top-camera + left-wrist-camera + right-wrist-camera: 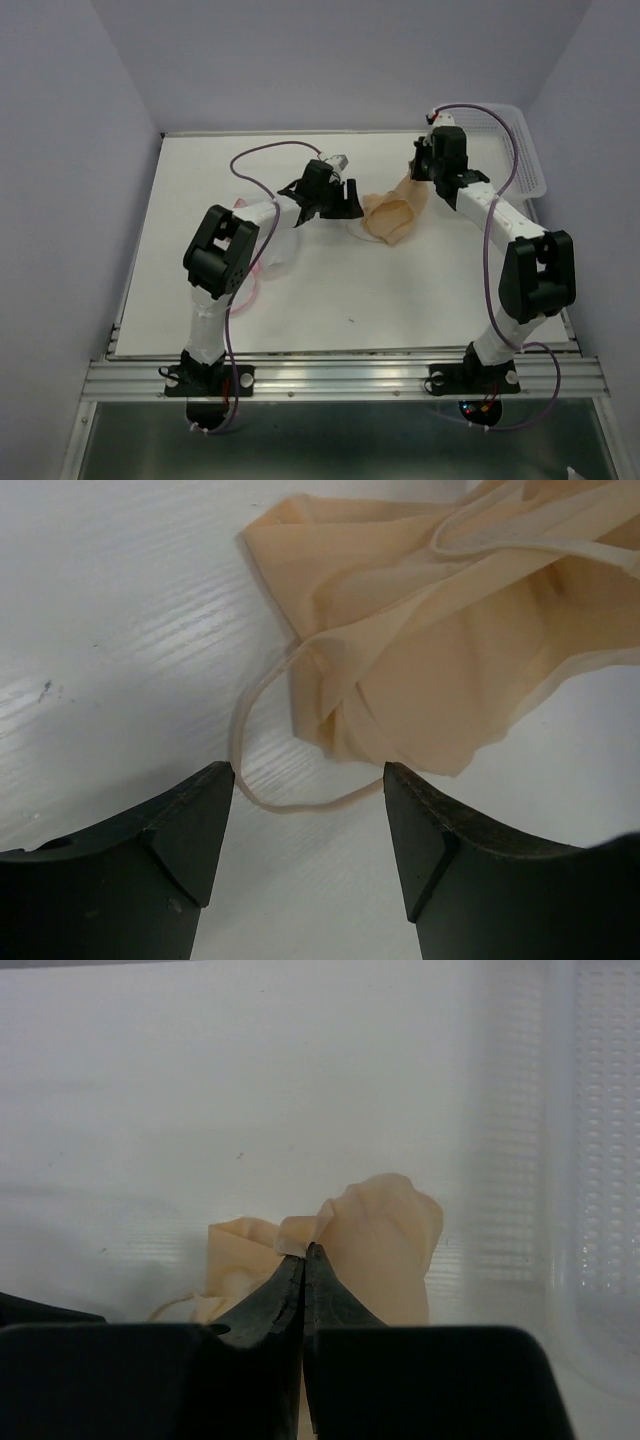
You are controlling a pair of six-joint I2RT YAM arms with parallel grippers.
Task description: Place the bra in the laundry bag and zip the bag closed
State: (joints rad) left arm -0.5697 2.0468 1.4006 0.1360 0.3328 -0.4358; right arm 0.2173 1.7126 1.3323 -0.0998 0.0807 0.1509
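Tabletop [350, 290], white and bare in the middle, is counted once, and everything else is carried on it. Two arms are bolted at its near edge. One white slotted basket [530, 150] is seen at the far right corner. One laundry bag [278, 248], translucent mesh with pink edging, is made out on the left, partly hidden under the left arm. Whether its zipper is undone cannot be told.

One bra [393, 215] is found near the middle of the table, between the two grippers and apart from the bag. It is judged to be light, soft and floppy. It can be expected to sag and fold wherever it is not supported, and no damage is expected from a firm pinch. A bunched fold or the thicker cup hem is judged the better place to be taken. A thin strap is likely to stretch or slip and would leave the cups dangling.

The right gripper [305, 1252] is seen with its jaws pressed together on a fold of the bra, which is drawn up into a peak. The left gripper [308, 815] is held wide with nothing in it. One strap loop [262, 750] is seen flat on the tabletop between its fingers [190, 830], with the cup hem just beyond.
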